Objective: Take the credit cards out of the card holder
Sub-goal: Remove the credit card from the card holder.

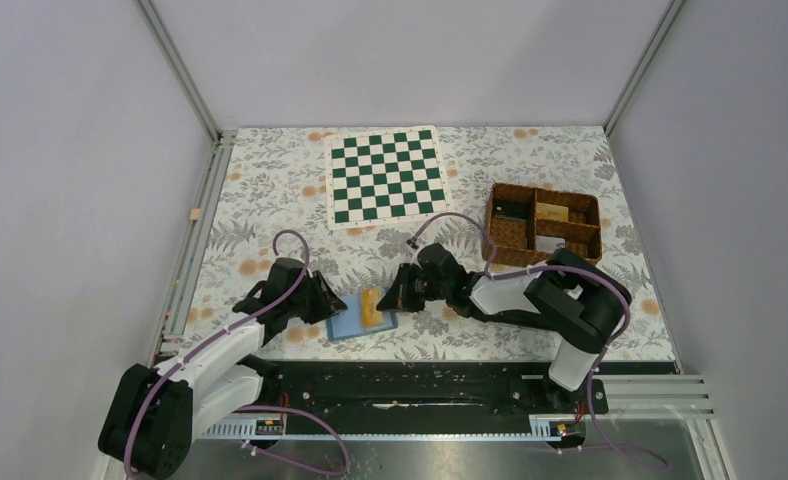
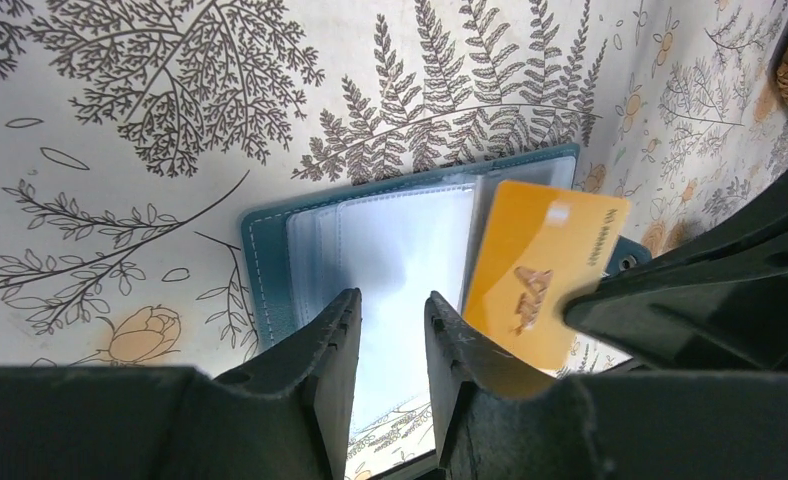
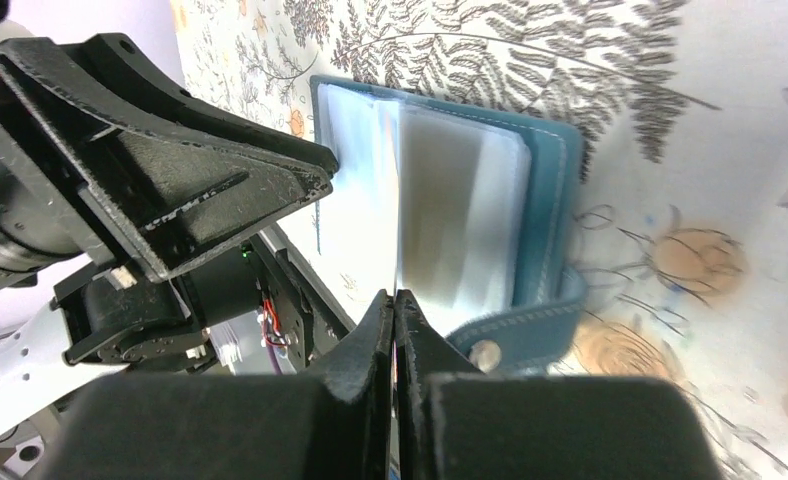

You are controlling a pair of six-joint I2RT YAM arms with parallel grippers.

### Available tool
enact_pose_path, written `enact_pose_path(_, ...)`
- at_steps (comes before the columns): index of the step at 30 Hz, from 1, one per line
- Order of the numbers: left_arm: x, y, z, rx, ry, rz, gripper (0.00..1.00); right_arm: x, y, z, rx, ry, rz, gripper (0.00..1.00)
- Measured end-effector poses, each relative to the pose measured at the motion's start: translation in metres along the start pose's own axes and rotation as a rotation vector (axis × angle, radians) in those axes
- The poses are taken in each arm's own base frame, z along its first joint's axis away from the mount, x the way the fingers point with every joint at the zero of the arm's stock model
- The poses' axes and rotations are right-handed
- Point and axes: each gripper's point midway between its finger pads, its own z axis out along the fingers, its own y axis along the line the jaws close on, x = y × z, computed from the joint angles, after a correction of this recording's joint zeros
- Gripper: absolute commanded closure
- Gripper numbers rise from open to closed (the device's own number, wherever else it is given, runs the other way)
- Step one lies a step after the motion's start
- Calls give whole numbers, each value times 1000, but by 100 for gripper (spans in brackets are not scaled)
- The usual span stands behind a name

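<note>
The blue card holder lies open on the flowered table in front of both arms. My left gripper is open, its fingertips over the left leaf's clear pockets, the blue edge beside them. My right gripper is shut on one end of a tan-gold credit card. The card stands tilted, its other end still at the holder's fold. In the right wrist view the shut gripper points at the holder; a dull tan patch shows there among the clear pockets.
A green-and-white chequered board lies at the back middle. A brown wicker basket with compartments and small items stands at the back right. The black rail runs along the near edge. The left arm's fingers fill the right wrist view's left.
</note>
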Motion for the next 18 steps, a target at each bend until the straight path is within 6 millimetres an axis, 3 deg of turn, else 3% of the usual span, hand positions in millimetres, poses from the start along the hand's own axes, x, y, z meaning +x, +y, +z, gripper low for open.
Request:
enact_pose_path(5,1,-4,-3,20,1,3,60,-15,-9,-27,8,-31,-37,100)
enact_pose_path(10,-1,-12,-12,43,3,19,52,-22,-1,-48,-15,-41,-85,100)
enact_pose_path(13,-9,-28,-20,83,-2,49,44,-17,9,-56,-56,-8,-121,100)
enact_pose_path(18,-20,-67,-39,214,-7,119,44,7,17,-70,-115,123,-202,100)
